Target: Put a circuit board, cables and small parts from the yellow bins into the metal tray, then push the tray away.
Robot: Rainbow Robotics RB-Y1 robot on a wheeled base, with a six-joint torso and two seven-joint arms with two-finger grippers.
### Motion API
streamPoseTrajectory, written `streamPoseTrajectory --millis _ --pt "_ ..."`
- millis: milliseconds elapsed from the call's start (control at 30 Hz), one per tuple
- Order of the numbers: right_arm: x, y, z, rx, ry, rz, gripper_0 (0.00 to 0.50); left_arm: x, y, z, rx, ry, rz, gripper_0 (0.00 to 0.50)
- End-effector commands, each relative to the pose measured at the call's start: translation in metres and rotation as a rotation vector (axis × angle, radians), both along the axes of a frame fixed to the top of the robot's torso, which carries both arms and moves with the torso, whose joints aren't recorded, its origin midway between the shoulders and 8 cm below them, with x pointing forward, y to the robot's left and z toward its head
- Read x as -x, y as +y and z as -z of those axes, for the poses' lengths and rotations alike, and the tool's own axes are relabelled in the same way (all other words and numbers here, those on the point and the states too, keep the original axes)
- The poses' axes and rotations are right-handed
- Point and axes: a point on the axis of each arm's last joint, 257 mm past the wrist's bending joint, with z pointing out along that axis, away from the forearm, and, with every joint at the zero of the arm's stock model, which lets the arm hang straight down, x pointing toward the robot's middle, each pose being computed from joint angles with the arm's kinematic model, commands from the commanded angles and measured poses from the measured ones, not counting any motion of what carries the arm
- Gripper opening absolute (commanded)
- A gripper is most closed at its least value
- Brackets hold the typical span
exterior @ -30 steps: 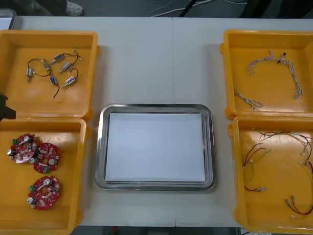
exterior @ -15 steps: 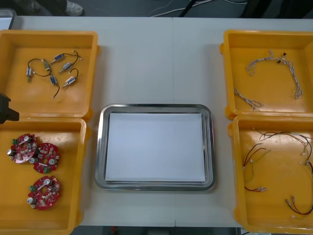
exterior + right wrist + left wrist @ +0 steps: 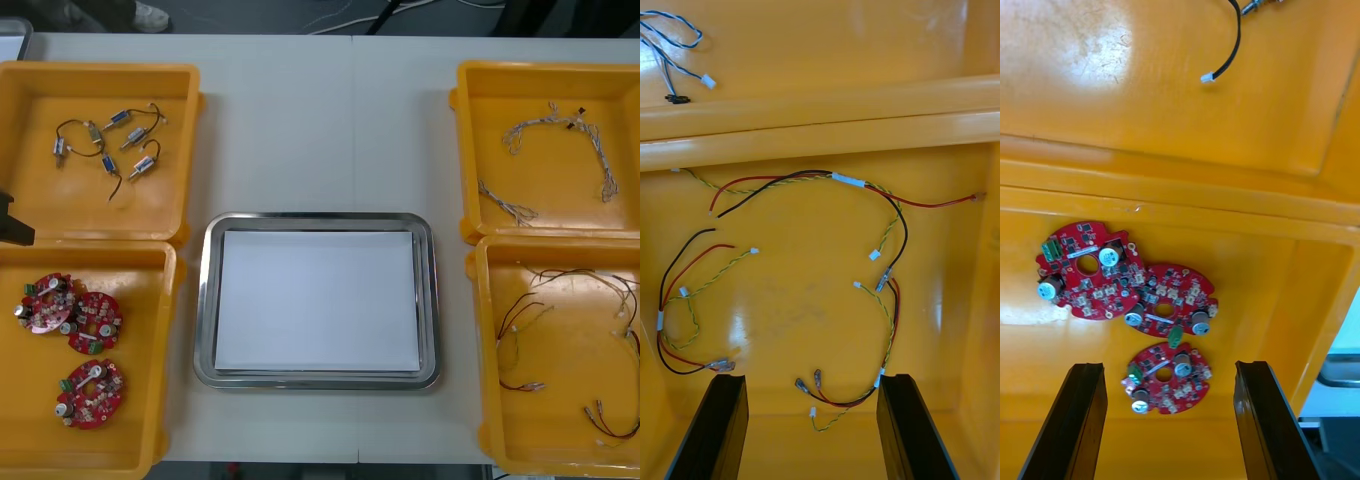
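Three round red circuit boards (image 3: 92, 322) (image 3: 1171, 298) lie in the near left yellow bin (image 3: 30, 440). My left gripper (image 3: 1169, 367) hangs open above them, one board showing between its fingers; a black part of it shows at the table's left edge (image 3: 10, 222). My right gripper (image 3: 811, 379) stands open over the red, yellow and black cables (image 3: 865, 187) (image 3: 570, 340) in the near right bin (image 3: 485, 400). The metal tray (image 3: 318, 222), white inside, sits in the middle with nothing in it.
The far left bin (image 3: 95, 75) holds several small metal parts (image 3: 105, 150) with black leads. In the far right bin (image 3: 470, 150) lies a twisted blue and white cable (image 3: 560, 135) (image 3: 674, 45). Bare table lies beyond the tray.
The black part of my left gripper at the left edge has shifted slightly. The things in the bins and the tray have not moved.
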Motion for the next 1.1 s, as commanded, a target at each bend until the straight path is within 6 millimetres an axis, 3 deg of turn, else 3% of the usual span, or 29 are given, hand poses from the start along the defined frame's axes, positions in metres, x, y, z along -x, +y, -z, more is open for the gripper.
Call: streamPoseTrajectory --millis 33,533,1100 --pt "0.005 -0.012 0.007 0.03 0.016 0.008 0.5 0.005 0.02 -0.006 -0.146 -0.033 0.164 0.5" --pt "0.005 -0.028 0.023 0.099 -0.014 -0.068 0.5 0.028 0.027 0.028 -0.186 -0.066 0.16 0.5" --pt "0.007 -0.061 0.066 0.086 0.027 -0.158 0.5 0.054 0.027 0.057 -0.147 -0.077 0.112 0.5"
